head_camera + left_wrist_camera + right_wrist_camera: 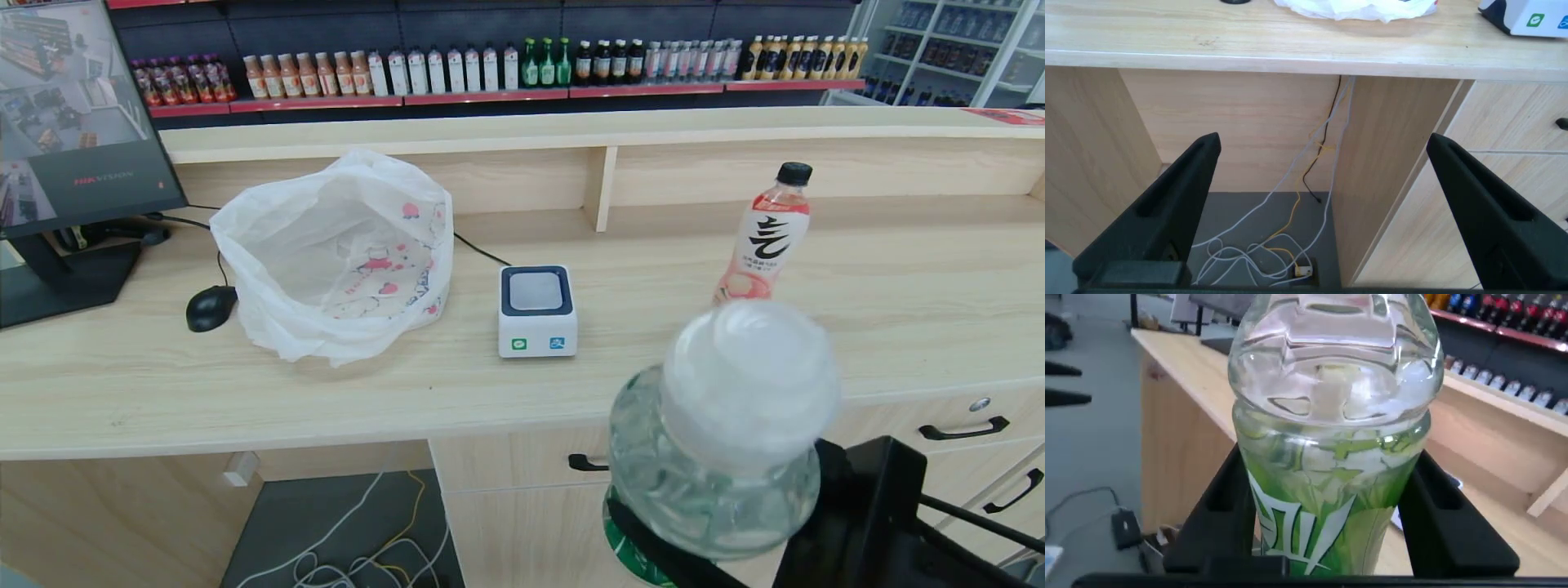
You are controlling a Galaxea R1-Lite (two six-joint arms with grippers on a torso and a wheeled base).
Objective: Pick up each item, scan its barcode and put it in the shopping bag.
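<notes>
At front right: the right end effector (1331, 531) was clamped on the clear bottle (718, 441) high on its green label. The bottle was cap up, held above and forward of the surface (408, 384). This was judged a carrying grip that kept the bottle upright for presentation to the scanner.
In front of the front edge: the left end effector (1323, 143) was held out with fingers apart, holding nothing, and faced the knee-hole and its cables (1290, 237). It was judged to be parked out of the working path.
Scanner (536, 310): stood window up between the shopping bag and the pink bottle, apart from both.
Shopping bag (245, 237): sat with its mouth open upward, ready to receive items; none were seen inside.
Pink bottle (763, 237): stood upright at far right, not yet handled.
Open room: bare surface lay in front of the scanner and bag, and the way from the held bottle to the scanner was judged unobstructed.
Edges: a raised back ledge (522, 135) bounded the rear, and a mouse (211, 308) lay just beside the bag's left.
</notes>
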